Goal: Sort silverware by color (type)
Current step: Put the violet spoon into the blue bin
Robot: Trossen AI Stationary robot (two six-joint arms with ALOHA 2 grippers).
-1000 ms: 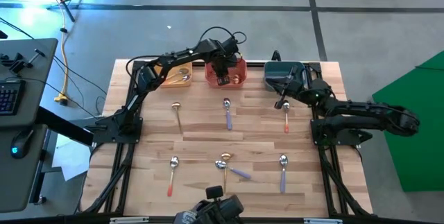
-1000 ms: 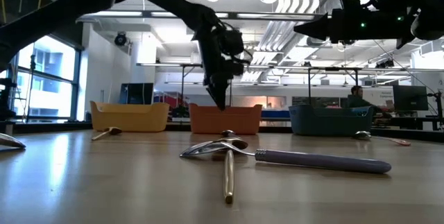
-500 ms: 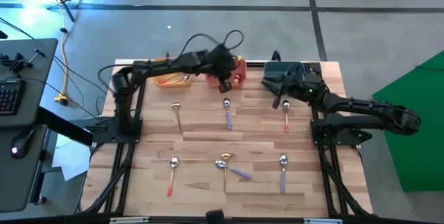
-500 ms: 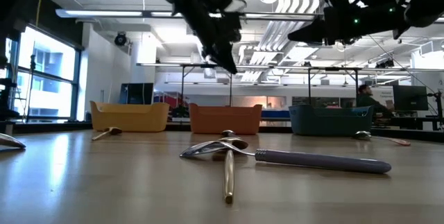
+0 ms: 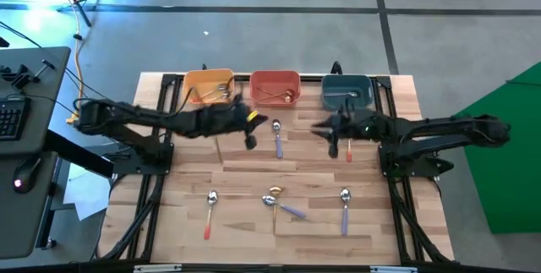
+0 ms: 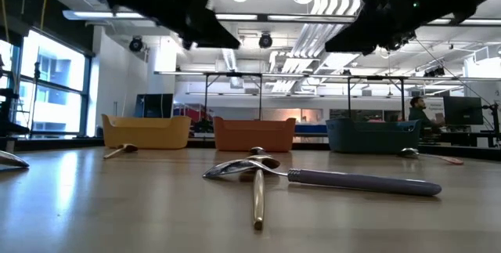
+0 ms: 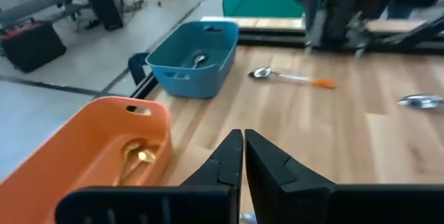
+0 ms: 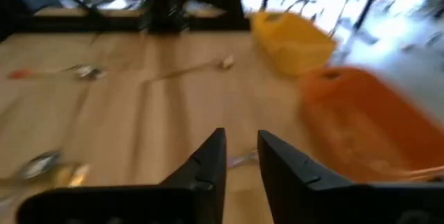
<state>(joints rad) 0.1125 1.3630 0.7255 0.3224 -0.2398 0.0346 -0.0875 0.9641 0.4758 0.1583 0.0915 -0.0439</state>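
High view: three bins are sitting in a row at the table's far edge, yellow bin, red bin and teal bin from left to right.
Left gripper: is hanging over the table near the gold spoon and the purple-handled spoon; its fingers are standing pressed together, holding nothing.
Right gripper: is hovering in front of the teal bin, just beside the orange-handled spoon; its fingers are standing narrowly apart with nothing between them.
Silverware on the table: near row is showing an orange-handled spoon at left, a crossed gold and purple pair in the middle, and a purple-handled spoon at right.
Silverware in bins: silver-bowled spoons are lying in the yellow bin, two gold-looking spoons in the red bin, one silver-bowled spoon in the teal bin.
Low view: a person is sitting in the room behind the table.
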